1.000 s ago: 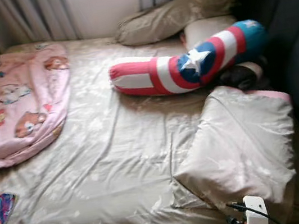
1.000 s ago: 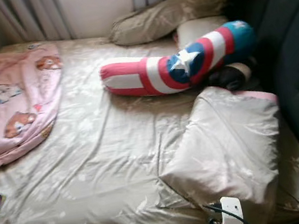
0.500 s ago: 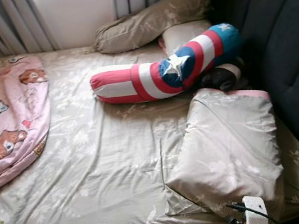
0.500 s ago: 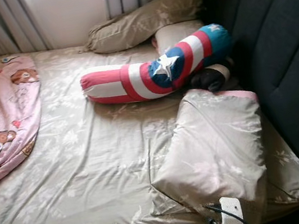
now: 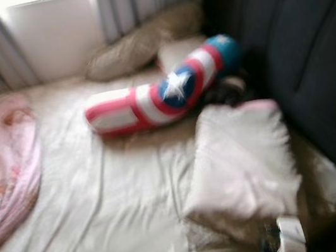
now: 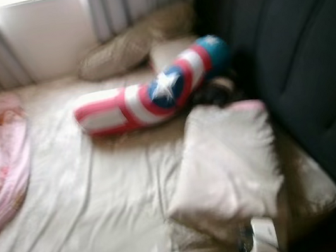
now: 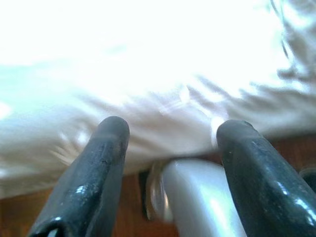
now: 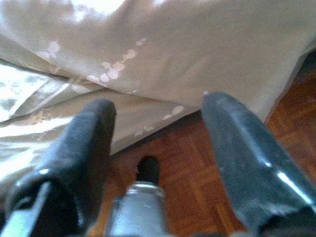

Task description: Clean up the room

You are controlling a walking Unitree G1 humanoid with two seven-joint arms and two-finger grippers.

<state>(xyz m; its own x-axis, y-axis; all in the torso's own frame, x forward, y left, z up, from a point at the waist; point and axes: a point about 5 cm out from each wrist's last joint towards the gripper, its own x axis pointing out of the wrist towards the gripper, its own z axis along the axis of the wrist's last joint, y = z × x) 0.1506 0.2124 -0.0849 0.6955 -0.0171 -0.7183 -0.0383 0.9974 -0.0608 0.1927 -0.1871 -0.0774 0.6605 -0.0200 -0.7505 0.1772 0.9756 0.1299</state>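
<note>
Hovering at the bed's (image 5: 106, 219) near edge, both end effectors, left (image 7: 170, 143) and right (image 8: 158, 128), had fingers spread apart; the beige pillow (image 5: 241, 165) lay just beyond the right one.

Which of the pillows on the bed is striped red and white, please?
The long bolster lying across the bed's middle, with a white star on a blue disc. The big pillow and the far pillow are plain beige.
</note>
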